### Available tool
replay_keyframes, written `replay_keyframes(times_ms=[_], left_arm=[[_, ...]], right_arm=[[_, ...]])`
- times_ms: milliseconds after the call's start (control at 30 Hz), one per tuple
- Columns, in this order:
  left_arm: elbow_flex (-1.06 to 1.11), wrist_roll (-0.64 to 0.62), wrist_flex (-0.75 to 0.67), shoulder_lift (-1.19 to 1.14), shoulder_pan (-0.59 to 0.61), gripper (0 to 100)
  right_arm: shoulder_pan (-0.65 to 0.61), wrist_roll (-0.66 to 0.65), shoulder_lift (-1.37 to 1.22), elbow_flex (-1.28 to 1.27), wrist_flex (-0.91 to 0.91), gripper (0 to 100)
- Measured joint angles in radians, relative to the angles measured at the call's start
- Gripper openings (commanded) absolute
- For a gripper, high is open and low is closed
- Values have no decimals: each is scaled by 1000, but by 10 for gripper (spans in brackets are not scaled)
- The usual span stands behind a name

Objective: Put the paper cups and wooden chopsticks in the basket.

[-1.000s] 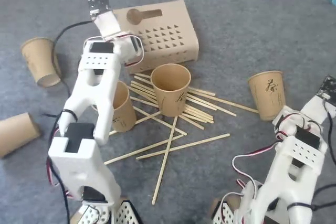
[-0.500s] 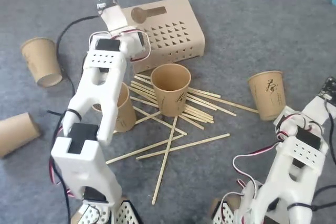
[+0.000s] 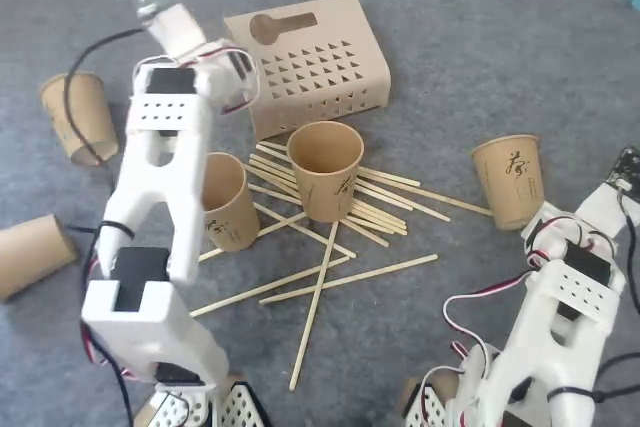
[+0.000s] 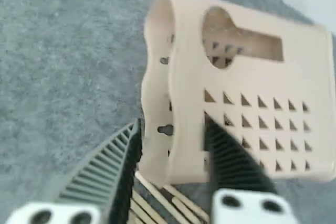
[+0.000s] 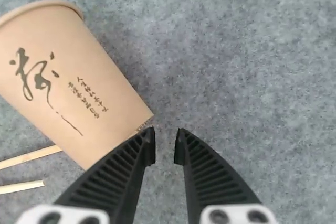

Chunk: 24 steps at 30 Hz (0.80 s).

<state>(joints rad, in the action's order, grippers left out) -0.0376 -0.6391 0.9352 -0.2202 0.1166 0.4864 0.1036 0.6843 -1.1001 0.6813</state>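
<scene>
My left jaws: wide, at the tipped basket [image 4: 247, 87].
Right jaws: narrow (empty).
Risk: I shove the basket away.

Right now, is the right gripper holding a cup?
No, the right gripper is empty; the cup lies beside it, outside its jaws.

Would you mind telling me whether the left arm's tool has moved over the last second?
Yes. In the high view the left tool has swung leftward, away from the upright centre cup and toward the upper-left cup.
</scene>
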Motion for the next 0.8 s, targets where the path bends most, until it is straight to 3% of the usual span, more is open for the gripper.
replay_keyframes(times_ms=[333,567,800], left_arm=[[-49,-126,-186,-181,6,272],[-296,-207,-199,-410,6,272],[-555,-210,-167,-589,-31,243]], right_arm=[[0,-6,0,0,0,72],[0,-21,0,0,0,72],[-11,-58,6,-38,-28,72]])
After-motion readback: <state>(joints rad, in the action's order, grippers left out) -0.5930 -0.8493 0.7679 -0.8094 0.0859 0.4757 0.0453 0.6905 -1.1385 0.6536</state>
